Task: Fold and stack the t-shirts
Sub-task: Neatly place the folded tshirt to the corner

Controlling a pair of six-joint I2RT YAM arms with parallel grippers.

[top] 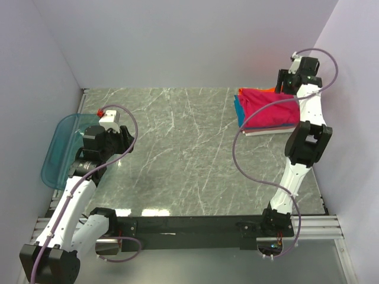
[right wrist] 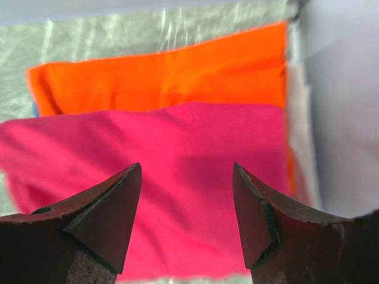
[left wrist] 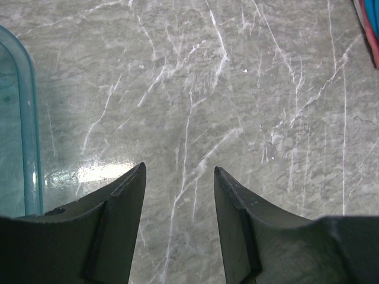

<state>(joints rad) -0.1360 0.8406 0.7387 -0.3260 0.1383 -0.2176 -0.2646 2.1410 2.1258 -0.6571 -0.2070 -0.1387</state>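
A stack of folded t-shirts lies at the far right of the table, with the magenta-red t-shirt (top: pixel 269 109) on top. An orange t-shirt (right wrist: pixel 177 74) lies under it, and teal-blue (top: pixel 237 110) and white (top: pixel 266 131) edges peek out below. My right gripper (right wrist: pixel 186 171) hovers open just above the magenta-red shirt (right wrist: pixel 177 177), nothing between its fingers. My left gripper (left wrist: pixel 179 171) stands open over bare marble at the table's left, next to the tray.
A translucent blue plastic tray (top: pixel 59 148) sits at the left edge of the marble table (top: pixel 177 154); its rim (left wrist: pixel 29 118) shows in the left wrist view. White walls close in on the left, back and right. The right arm (top: pixel 305 142) reaches along the right wall.
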